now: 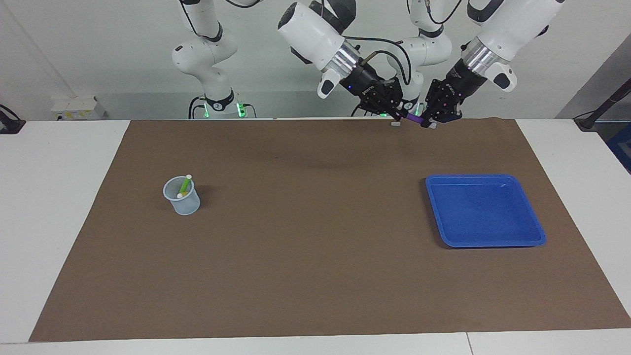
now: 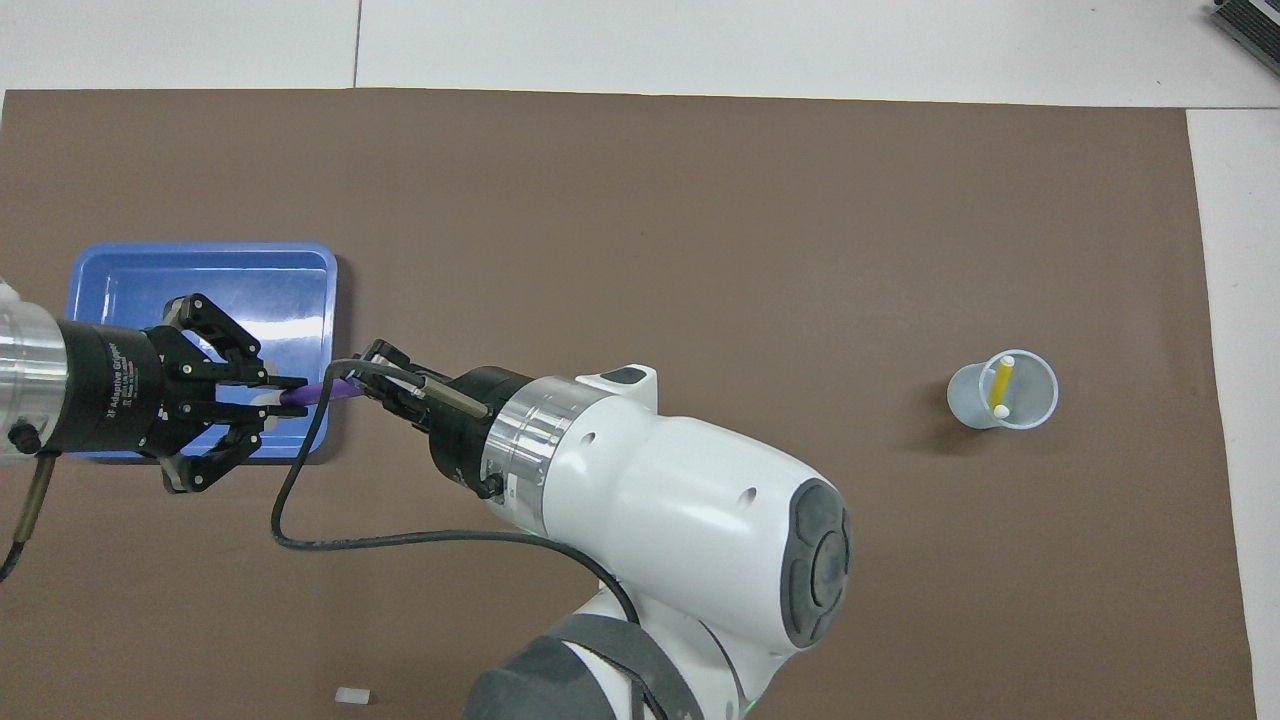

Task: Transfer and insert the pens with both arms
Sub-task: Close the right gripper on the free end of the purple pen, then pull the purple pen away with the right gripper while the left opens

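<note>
Brown matting (image 1: 315,276) covers the bench. Toward the right arm's end stands a translucent cup (image 1: 182,196) holding the light green pen (image 1: 185,185) and the yellow pen (image 2: 1001,385), both leaning inside it. In the air above the mat, the right end effector (image 1: 394,114) and the left end effector (image 1: 430,121) meet tip to tip, each clamped on one end of the purple pen (image 1: 413,118), which spans the gap between them. A blue tray (image 1: 485,241) lies toward the left arm's end.
</note>
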